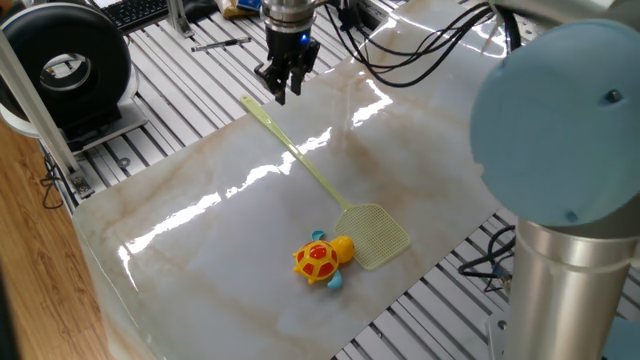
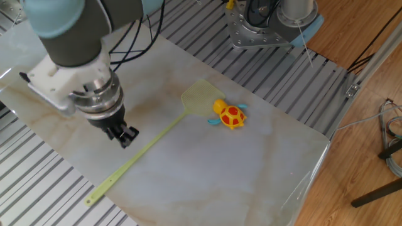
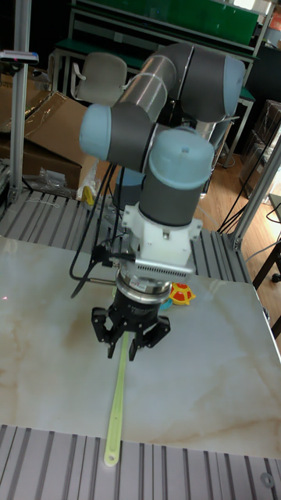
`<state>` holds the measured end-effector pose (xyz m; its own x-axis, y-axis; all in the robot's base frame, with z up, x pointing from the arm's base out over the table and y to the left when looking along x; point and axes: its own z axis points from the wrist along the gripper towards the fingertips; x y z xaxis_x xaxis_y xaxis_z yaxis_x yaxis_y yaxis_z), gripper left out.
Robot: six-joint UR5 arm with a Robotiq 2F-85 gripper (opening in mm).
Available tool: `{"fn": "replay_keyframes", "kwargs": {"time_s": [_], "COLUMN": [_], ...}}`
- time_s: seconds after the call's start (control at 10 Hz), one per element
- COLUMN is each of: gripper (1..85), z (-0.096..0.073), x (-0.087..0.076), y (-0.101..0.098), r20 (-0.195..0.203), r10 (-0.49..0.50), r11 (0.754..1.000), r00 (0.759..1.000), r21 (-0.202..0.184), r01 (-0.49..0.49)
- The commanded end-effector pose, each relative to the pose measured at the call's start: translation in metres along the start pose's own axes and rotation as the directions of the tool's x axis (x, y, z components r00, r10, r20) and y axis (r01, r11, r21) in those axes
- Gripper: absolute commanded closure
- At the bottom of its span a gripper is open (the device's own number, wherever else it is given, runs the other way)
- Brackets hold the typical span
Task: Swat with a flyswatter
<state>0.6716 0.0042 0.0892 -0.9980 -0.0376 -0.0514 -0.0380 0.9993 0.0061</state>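
Note:
The pale yellow-green flyswatter (image 1: 318, 180) lies flat on the marble tabletop, and nothing holds it. Its mesh head (image 1: 378, 236) rests beside an orange-and-yellow turtle toy (image 1: 321, 259), while the thin handle runs away toward the far end. My gripper (image 1: 276, 90) hangs well above that handle end, fingers pointing down and spread open, empty. From the other side the gripper (image 2: 126, 137) appears beside the handle (image 2: 135, 157), a little short of its tip. In the tall view the gripper (image 3: 129, 341) hovers over the handle (image 3: 117, 406), and the arm hides the head.
A black round device (image 1: 66, 63) and a keyboard (image 1: 136, 10) stand past the slab's far-left edge. Cables (image 1: 420, 45) trail over the slab's back. The arm's base (image 2: 267, 25) is bolted on the slotted aluminium table (image 2: 38, 182) around the slab.

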Motion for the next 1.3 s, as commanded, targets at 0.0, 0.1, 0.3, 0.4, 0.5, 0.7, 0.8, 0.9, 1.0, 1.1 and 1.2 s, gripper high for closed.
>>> {"fn": "replay_keyframes", "kwargs": {"time_s": [0.0,0.1,0.3,0.4,0.5,0.7,0.8,0.9,1.0,1.1,1.2], "gripper": [47.0,47.0,48.3,48.3,48.3,49.0,49.0,50.3,51.7,51.7,51.7], "z": [0.037,0.035,0.024,0.024,0.027,0.057,0.064,0.061,0.056,0.055,0.056], "x": [-0.025,-0.025,-0.013,-0.014,-0.015,-0.020,-0.023,-0.022,-0.014,-0.006,-0.013], "y": [0.011,0.009,0.002,-0.002,0.004,0.026,0.025,0.015,0.014,0.023,0.020], "r20": [0.039,0.039,0.001,0.007,0.009,0.029,0.051,0.048,0.008,-0.025,0.001], "r10": [0.057,0.059,0.052,0.057,0.087,0.134,0.129,0.123,0.121,0.129,0.119], "r11": [0.998,0.998,0.999,0.998,0.996,0.991,0.992,0.992,0.993,0.991,0.993], "r00": [0.998,0.997,0.999,0.998,0.996,0.991,0.990,0.991,0.993,0.991,0.993], "r21": [-0.021,-0.014,-0.001,0.015,-0.003,-0.014,-0.001,0.021,0.005,-0.024,-0.018], "r01": [-0.056,-0.059,-0.052,-0.057,-0.087,-0.133,-0.129,-0.124,-0.121,-0.130,-0.119]}}
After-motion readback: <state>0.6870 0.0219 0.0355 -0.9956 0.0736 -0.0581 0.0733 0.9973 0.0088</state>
